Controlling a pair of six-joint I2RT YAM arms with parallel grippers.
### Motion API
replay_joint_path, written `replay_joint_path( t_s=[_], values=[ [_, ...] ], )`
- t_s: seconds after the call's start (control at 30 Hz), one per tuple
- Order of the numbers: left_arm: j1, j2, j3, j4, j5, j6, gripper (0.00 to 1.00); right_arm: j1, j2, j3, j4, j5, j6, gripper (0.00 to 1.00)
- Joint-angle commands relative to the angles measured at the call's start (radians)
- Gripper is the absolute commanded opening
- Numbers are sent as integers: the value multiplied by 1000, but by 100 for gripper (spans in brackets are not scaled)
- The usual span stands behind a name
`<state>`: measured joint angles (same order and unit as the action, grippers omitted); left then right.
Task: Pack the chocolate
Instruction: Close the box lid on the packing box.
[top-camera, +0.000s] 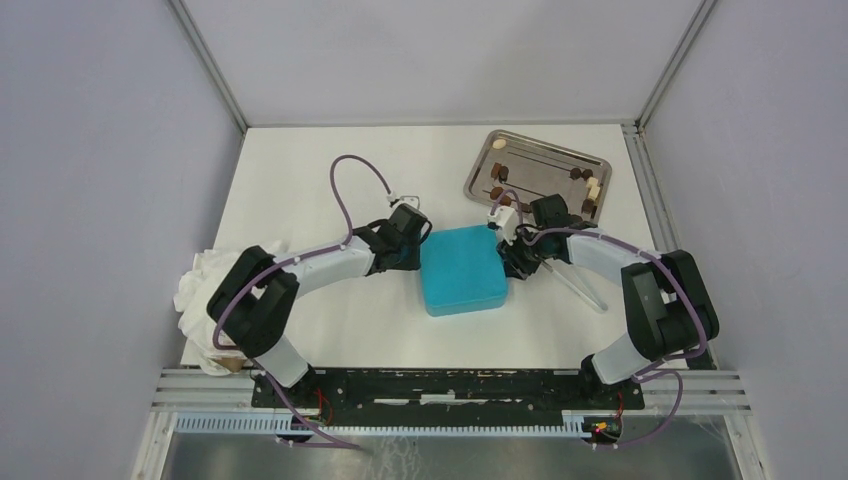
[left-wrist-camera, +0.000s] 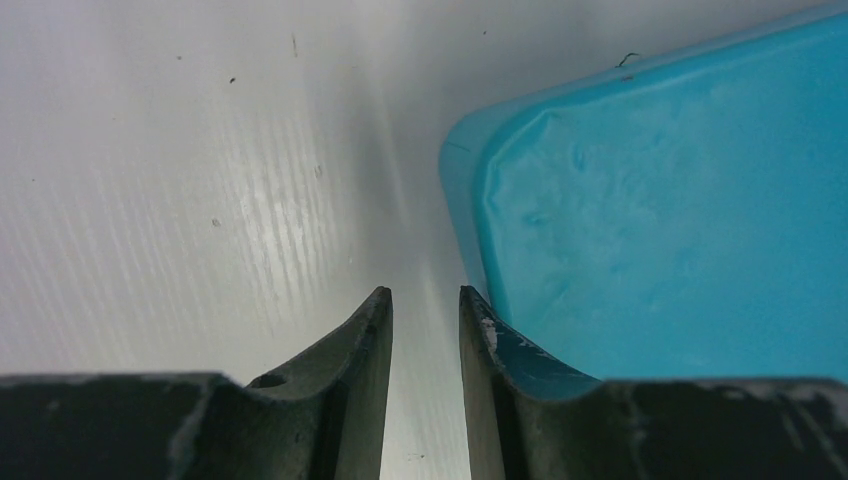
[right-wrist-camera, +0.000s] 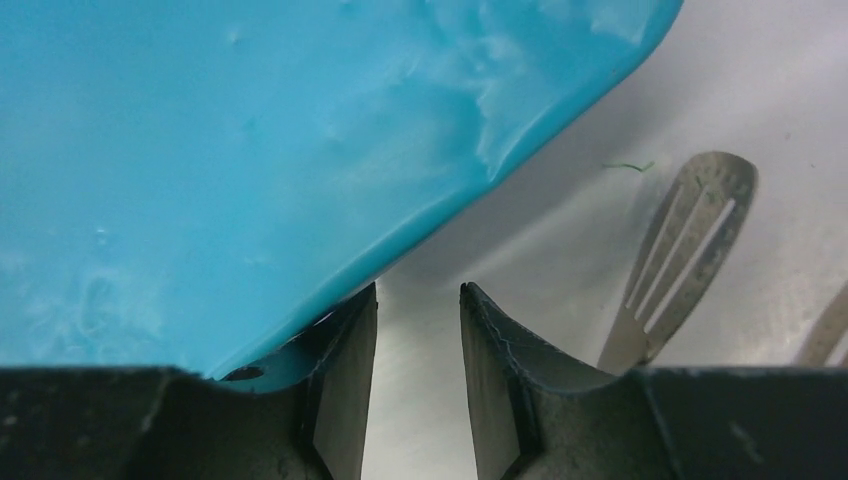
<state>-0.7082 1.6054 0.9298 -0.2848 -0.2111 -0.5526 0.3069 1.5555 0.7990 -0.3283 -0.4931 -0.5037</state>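
Note:
The teal box, lid on, lies mid-table (top-camera: 462, 270). The chocolate sits outside it as several small brown pieces (top-camera: 497, 172) and cream pieces (top-camera: 594, 188) on a metal tray (top-camera: 550, 146) at the back right. My left gripper (top-camera: 412, 245) is low at the box's left edge. In the left wrist view its jaws (left-wrist-camera: 425, 295) stand slightly apart over bare table, the right finger (left-wrist-camera: 485, 340) against the box's corner (left-wrist-camera: 660, 220). My right gripper (top-camera: 512, 255) is at the box's right edge. It (right-wrist-camera: 418, 290) is open, and its left finger (right-wrist-camera: 345, 350) sits under the box's rim (right-wrist-camera: 250, 180).
Long metal tweezers (top-camera: 575, 285) lie on the table just right of the right gripper, and their slotted tip shows in the right wrist view (right-wrist-camera: 680, 255). A crumpled white cloth (top-camera: 205, 290) lies at the table's left edge. Walls close in the back and both sides.

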Motion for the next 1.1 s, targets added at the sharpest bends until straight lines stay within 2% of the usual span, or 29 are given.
replay_joint_path(
  t_s=[0.0,0.27,0.4,0.57,0.63,0.7,0.77,0.83,1.07],
  values=[
    [-63,45,105,-16,-59,-44,38,-7,-25,41,7,71,-6,43],
    [-96,72,175,-101,-133,-41,38,-32,-56,38,11,103,-8,47],
    [-106,80,190,-117,-133,-36,38,-54,-89,54,0,149,-22,55],
    [-110,79,186,-121,-131,-36,38,-107,-227,34,30,178,-28,65],
    [-109,81,188,-120,-128,-35,38,-128,-285,15,40,114,-41,71],
    [-111,84,194,-120,-119,-33,38,-134,-324,-12,44,-41,-59,78],
    [-115,88,200,-120,-116,-30,38,-135,-318,-28,33,-254,-39,84],
    [-119,87,200,-122,-116,-32,38,-134,-276,-32,36,-351,12,86],
    [-138,65,173,-120,-122,-57,39,-127,-153,-48,84,-289,145,88]
  ],
)
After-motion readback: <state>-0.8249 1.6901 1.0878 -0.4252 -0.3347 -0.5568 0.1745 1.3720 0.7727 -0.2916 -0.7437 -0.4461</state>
